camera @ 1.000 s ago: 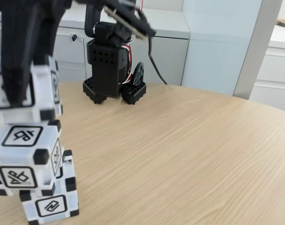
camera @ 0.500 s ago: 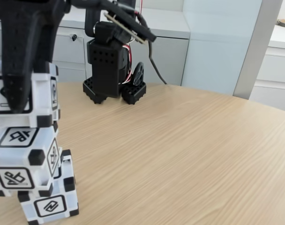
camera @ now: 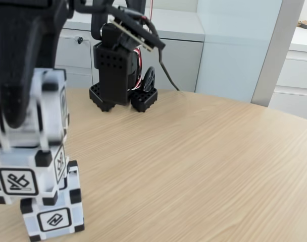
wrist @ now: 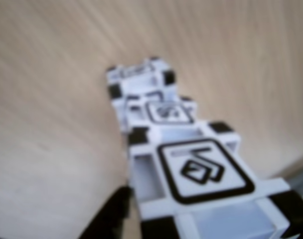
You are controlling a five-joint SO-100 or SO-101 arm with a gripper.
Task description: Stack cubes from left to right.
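Gripper at far left of the fixed view, clamped on the top cube; black finger runs down the cube's front face, cube motion-blurred. Wrist view: held cube fills the lower right, symbol face up, a dark finger at its lower left edge.

Key relation: held cube sits directly above the middle cube; looks touching or just about, blur hides the seam. Middle cube rests on the bottom cube, which sits on the table. Stack is not flush: in the fixed view the bottom cube sticks out to the right, middle one offset left of it. Wrist view shows the same stagger, middle and bottom cubes stepping away from the held one, all three roughly in one line. Held cube looks upright, maybe a slight tilt, cannot tell through the blur.

Judgement: all three cubes in one column, task near done; next move is settle the top cube square on the middle one and release. Risk: offset stack, a sideways nudge on release could tip the upper two off the bottom cube.

Arm base well apart at the back of the table. No containers; cabinets behind
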